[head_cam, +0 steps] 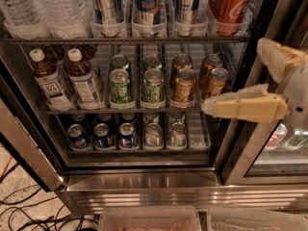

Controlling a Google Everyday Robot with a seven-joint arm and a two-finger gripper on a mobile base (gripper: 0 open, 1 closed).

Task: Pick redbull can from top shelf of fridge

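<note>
The fridge [144, 179] stands open in front of me, with several wire racks of drinks. The top shelf [125, 40] runs along the upper edge of the view, so only the lower parts of its cans show. Two redbull cans with silver and blue-grey checked panels stand there in clear lane trays, one at the left [108, 4] and one further right [187, 4]. A solid-blue slim can [147, 3] stands between them. My gripper [208, 108] is at the right, cream-coloured and pointing left. It hangs at the height of the middle rack, well below the redbull cans, and holds nothing.
A red Coca-Cola can [231, 6] and clear water bottles [57, 8] also stand on the top shelf. The middle rack holds tea bottles [53, 83] and green [120, 85] and gold cans [184, 84]. The lowest rack holds short blue cans [103, 134]. The steel door frame [250, 143] is close behind my gripper. Cables [29, 215] lie on the floor.
</note>
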